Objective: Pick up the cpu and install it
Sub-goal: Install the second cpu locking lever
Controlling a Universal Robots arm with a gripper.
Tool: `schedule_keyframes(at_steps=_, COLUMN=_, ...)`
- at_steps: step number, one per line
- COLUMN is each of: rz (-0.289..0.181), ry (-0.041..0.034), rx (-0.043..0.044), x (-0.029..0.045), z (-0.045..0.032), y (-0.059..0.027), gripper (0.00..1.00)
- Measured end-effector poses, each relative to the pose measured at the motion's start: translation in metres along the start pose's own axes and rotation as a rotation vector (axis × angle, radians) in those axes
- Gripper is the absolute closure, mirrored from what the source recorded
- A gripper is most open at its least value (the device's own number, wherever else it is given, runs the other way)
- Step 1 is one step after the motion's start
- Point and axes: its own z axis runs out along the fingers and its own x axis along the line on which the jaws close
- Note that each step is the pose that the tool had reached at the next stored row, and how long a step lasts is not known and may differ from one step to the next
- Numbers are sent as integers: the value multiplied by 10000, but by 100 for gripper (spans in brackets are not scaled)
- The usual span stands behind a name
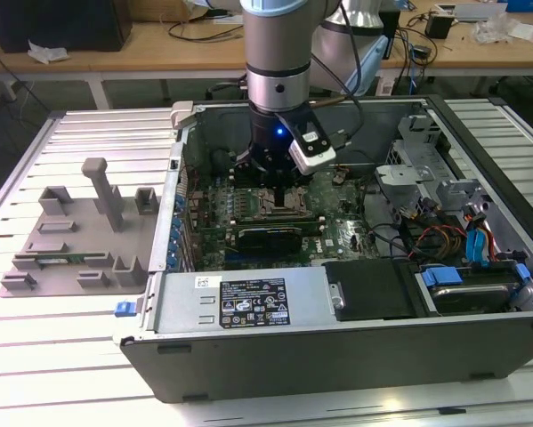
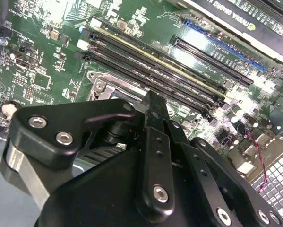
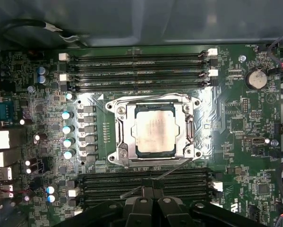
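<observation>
CPU (image 3: 154,130) lies seated in the socket (image 3: 114,135), off to the side of the gripper (image 3: 151,201); its fingers (image 3: 140,206) look pinched together, empty.

open computer case (image 1: 248,307) | green motherboard (image 3: 254,142) | grey fixture tray (image 1: 79,231) left of case in exterior view

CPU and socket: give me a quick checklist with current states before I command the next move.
1. cpu lying in the socket square to the frame: ok.
2. cpu fully seated flat: cannot tell.
3. gripper free of the cpu: ok, it sits over the memory slots.
4. Arm inside the computer case above the motherboard: ok.
5. Socket lever latched: cannot tell.
</observation>
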Motion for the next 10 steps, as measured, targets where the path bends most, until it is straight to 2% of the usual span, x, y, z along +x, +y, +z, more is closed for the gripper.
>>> schedule_keyframes(at_steps=4, rz=0, ry=-1, rx=-2, x=25, z=17, y=0, gripper=89)
schedule_keyframes(at_steps=10, rz=0, ry=-43, rx=-2, x=64, z=48, y=-2, gripper=89)
